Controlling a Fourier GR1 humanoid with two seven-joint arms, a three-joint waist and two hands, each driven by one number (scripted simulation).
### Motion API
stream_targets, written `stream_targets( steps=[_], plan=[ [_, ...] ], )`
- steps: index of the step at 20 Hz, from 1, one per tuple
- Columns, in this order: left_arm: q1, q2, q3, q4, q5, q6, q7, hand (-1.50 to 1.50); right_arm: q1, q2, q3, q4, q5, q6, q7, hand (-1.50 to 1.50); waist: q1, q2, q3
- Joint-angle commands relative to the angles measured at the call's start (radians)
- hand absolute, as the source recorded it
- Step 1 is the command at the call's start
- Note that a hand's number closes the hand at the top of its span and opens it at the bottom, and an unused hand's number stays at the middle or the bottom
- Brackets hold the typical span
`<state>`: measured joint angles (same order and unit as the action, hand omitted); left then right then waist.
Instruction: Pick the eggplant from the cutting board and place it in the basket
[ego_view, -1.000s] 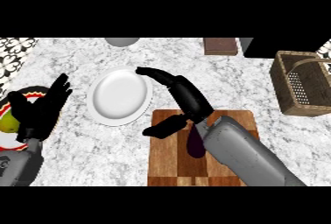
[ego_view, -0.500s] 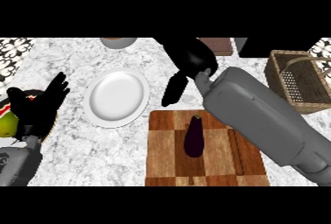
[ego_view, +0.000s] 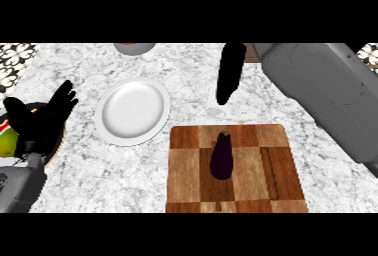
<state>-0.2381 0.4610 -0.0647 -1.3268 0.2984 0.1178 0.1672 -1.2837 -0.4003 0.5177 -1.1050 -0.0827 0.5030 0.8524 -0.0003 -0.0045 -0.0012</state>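
Note:
The dark purple eggplant lies lengthwise in the middle of the wooden cutting board, and nothing touches it. My right hand hangs high above the counter beyond the board's far edge, apart from the eggplant. Only its thumb shows, pointing down, and the hand holds nothing. The big grey right forearm fills the upper right. The basket does not show; the forearm covers that corner. My left hand rests open at the left edge, fingers up.
A white plate lies left of the board on the marble counter. A grey bowl sits at the far edge. A green fruit on a dark plate shows under the left hand.
My right hand has lifted off the eggplant and swung up and away over the far counter. The eggplant stays on the board. The basket has gone out of sight behind the forearm.

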Motion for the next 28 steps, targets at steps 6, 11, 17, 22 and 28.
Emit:
stream_targets(
  steps=[6,11,17,22,28],
  plan=[
    [0.062,-0.011,-0.004,-0.121,-0.025,0.019,0.06,0.0,0.092,-0.083,-0.165,-0.109,-0.201,0.156,0.104,-1.5,0.0,-0.003,0.002],
    [0.042,-0.039,0.029,-0.018,-0.042,0.003,-0.023,0.0,0.331,-0.17,-0.198,-0.368,-0.143,0.053,0.013,-1.5,-0.018,0.0,0.001],
    [0.03,-0.048,0.034,-0.048,-0.057,-0.02,0.023,0.0,0.503,-0.11,-0.205,-0.521,-0.064,0.006,0.036,-1.5,-0.006,0.003,0.001],
    [0.033,-0.043,0.06,-0.008,-0.051,-0.062,-0.004,0.0,0.704,-0.039,-0.116,-0.566,0.163,-0.095,-0.149,-1.5,-0.002,0.005,0.001],
    [0.054,-0.077,0.046,-0.098,-0.094,-0.017,0.05,0.0,0.79,0.081,-0.093,-0.484,0.32,-0.234,-0.29,-1.5,0.004,0.004,0.002]
  ],
)
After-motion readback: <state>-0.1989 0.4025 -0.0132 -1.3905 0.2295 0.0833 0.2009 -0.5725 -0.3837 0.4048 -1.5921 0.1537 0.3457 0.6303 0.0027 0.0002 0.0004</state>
